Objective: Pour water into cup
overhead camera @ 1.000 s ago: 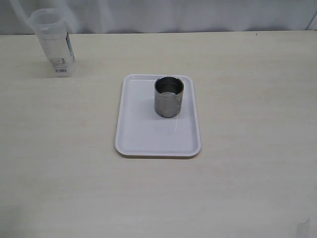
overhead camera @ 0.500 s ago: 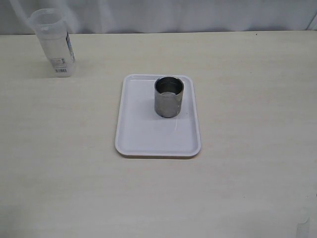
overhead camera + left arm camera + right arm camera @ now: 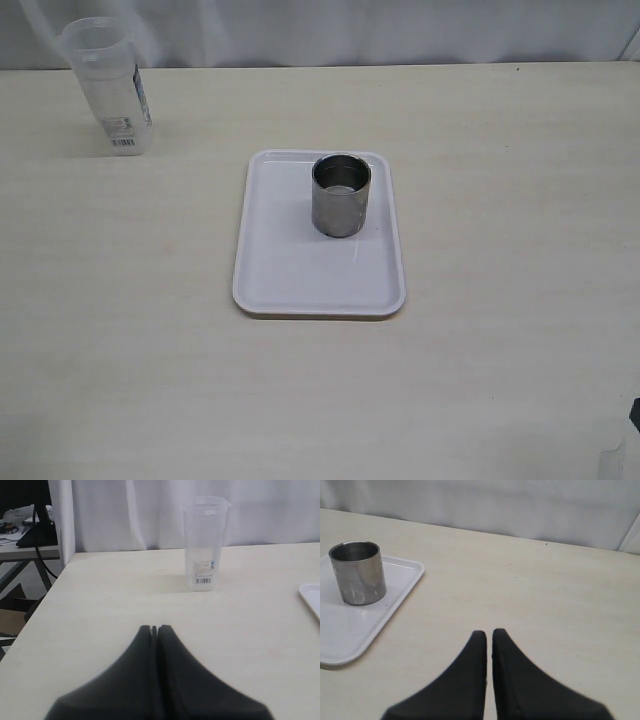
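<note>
Both of my grippers are closed on nothing. On my left gripper [image 3: 154,629] the fingers are pressed flat against each other, and on my right gripper [image 3: 489,632] they are drawn in until only a thin slit shows between them. The cup [image 3: 358,572] stands upright on the white tray [image 3: 402,582], well apart from my right gripper, with bare table [image 3: 545,590] between us. In the exterior view it sits in the tray's far half, nearer the right rim. The translucent container [image 3: 204,542] with the printed label stands upright on the table ahead of my left gripper, also well apart, near the far left corner and off the tray. As for the water, I cannot make it out. The cup's inside shows only grey reflections, and the container's cloudy wall gives no clear level. My left wrist view catches only a corner of the tray at its edge, and my right wrist view cuts the tray off. In the exterior view a dark sliver at the lower right edge is too small to identify.
</note>
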Tool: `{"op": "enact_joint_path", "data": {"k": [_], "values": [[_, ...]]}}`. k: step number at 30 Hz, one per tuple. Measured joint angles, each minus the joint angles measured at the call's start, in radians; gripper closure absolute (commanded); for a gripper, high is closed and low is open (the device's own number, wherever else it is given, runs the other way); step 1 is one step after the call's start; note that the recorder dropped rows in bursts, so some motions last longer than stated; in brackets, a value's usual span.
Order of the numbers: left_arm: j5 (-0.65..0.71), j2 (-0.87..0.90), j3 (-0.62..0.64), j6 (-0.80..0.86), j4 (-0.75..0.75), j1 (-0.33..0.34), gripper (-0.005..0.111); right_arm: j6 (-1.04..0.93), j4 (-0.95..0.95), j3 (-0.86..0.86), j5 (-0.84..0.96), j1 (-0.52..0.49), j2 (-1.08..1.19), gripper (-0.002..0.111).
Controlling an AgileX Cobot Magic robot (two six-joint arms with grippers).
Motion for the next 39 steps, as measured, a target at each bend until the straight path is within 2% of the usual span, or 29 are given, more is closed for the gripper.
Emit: {"op": "enact_joint_path", "data": {"k": [20,39], "values": [[0.0,0.0,0.0,0.0,0.0,0.0,0.107,0.168,-0.003,0.0,-0.002,0.0,0.0,0.104],[0.0,0.0,0.0,0.0,0.0,0.0,0.107,0.174,-0.09,0.0,-0.002,-0.026,-0.028,0.104]]}}
